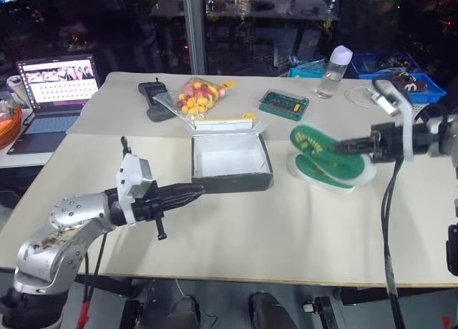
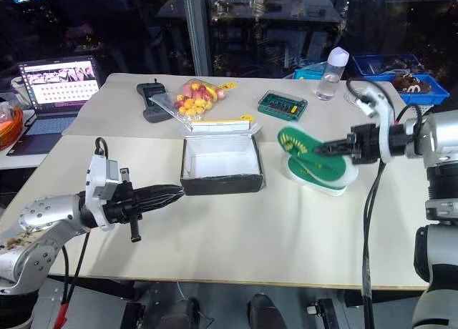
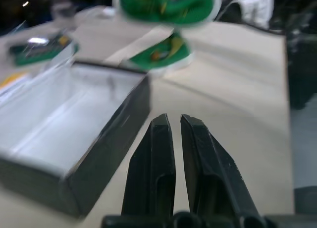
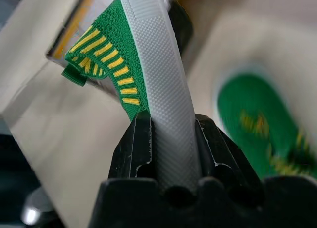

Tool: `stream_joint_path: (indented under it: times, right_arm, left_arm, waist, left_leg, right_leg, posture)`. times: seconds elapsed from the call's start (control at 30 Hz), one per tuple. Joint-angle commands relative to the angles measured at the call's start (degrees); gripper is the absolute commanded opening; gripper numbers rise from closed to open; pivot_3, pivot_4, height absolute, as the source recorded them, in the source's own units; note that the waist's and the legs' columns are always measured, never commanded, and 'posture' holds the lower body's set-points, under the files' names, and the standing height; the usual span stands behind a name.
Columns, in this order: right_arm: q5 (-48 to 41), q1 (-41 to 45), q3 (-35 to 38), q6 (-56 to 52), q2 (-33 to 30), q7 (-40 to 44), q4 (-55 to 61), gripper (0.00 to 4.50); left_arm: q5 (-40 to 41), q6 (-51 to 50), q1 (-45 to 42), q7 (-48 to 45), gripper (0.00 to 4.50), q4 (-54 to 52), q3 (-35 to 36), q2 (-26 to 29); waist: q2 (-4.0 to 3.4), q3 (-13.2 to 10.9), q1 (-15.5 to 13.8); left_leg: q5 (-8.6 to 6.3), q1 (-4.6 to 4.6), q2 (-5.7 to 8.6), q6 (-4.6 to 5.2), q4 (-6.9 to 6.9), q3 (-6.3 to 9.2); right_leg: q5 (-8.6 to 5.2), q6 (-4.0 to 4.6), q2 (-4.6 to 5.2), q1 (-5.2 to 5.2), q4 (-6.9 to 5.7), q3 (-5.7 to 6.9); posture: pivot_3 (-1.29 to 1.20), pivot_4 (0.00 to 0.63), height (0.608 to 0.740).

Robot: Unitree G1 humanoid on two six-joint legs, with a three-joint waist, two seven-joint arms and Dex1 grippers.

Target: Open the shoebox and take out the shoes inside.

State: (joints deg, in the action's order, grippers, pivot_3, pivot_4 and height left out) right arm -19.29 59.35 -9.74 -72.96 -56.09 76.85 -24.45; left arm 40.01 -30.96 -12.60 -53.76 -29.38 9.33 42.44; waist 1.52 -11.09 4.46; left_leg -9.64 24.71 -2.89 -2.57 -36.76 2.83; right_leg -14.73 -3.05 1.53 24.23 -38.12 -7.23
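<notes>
A lab: worktables, laptop (image 1: 56,86), blue parts bins (image 1: 401,75).

No legible text, labels, brands or numbers anywhere. Laptop screen (image 1: 57,81), well beyond left pincer (image 1: 198,192), shows content too small to read.

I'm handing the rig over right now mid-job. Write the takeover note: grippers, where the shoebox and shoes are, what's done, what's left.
Left gripper: shut, empty, level by the front left corner of the shoebox.
Right gripper: shut on the second slipper, held on edge above the table.
Shoebox: open, lid folded back, white lining bare.
First slipper: flat on the table, right of the box, under the held one.
Done: box opened, both shoes out.
Left: set the held slipper down beside its mate and let go.
</notes>
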Motion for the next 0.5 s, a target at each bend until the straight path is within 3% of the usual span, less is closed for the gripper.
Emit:
stream_joint_path:
  times: [0.03, 0.23, 0.47, 0.5]
  right_arm:
    - [0.03, -1.59, -3.05, 0.7, -0.56, 0.31, 1.86, 0.56]
    - [5.53, -6.28, -8.91, 9.29, 0.99, -3.42, 1.26, 0.56]
    - [10.96, -8.31, -10.51, 18.4, 2.46, -7.4, -1.78, 0.56]
    - [12.05, -8.49, -10.53, 20.19, 2.47, -8.48, -2.06, 1.06]
  left_arm:
    - [0.85, 0.35, -1.66, 0.13, 0.42, -1.23, -0.73, -0.23]
    - [0.88, 0.55, -2.35, 0.56, 0.42, -1.44, -1.81, -0.31]
    - [0.96, 0.37, -2.3, 1.14, 0.42, -1.83, -1.86, -0.19]
    - [1.02, 0.27, -2.33, 1.25, 0.42, -1.9, -1.83, -0.15]
  waist:
    - [-0.03, -0.01, 0.01]
    - [-0.02, -0.01, -0.37]
    - [0.05, 0.03, -0.36]
    - [0.08, 0.05, -0.34]
  left_leg:
    - [0.0, 0.01, 0.0, 0.0, 0.0, -0.01]
    - [0.0, 0.25, 0.03, 0.0, -0.01, 0.02]
    - [0.0, 0.02, 0.03, 0.0, -0.07, 0.04]
    - [0.0, -0.04, 0.03, 0.0, -0.09, 0.04]
  right_leg:
    - [0.0, -0.01, 0.0, 0.02, 0.0, -0.03]
    - [-0.06, -0.11, 0.01, 0.13, 0.03, -0.03]
    - [-0.04, -0.15, 0.0, -0.11, 0.02, 0.0]
    - [-0.03, -0.16, 0.0, -0.18, 0.02, 0.0]
  posture:
    - [0.0, 0.15, 0.703]
    - [0.0, 0.15, 0.703]
    - [0.0, 0.15, 0.703]
    - [0.0, 0.15, 0.703]
